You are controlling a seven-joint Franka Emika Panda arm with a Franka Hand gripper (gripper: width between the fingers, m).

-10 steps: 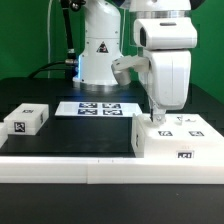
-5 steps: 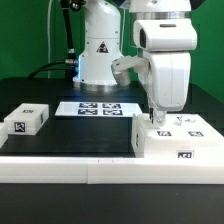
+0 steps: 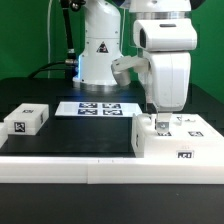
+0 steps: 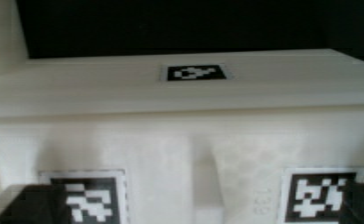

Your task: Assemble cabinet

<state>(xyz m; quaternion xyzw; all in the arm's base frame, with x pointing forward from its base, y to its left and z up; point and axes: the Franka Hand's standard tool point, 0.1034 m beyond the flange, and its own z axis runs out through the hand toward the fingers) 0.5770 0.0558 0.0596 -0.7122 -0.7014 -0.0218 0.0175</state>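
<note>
The cabinet (image 3: 176, 140) is a large white box with tagged blocks on the table at the exterior view's right. My gripper (image 3: 157, 122) points straight down with its fingertips at the cabinet's top near its left end. It fills the wrist view (image 4: 179, 100), with one tag on top and two tags low down. My fingers stand wide apart at the view's edges, holding nothing. A smaller white tagged block (image 3: 27, 119) lies apart at the exterior view's left.
The marker board (image 3: 98, 108) lies flat on the black table behind the middle. A long white border rail (image 3: 70, 165) runs along the front. The robot's base (image 3: 100, 50) stands at the back.
My gripper has stayed at the cabinet's top. The cabinet and the small block have not moved.
</note>
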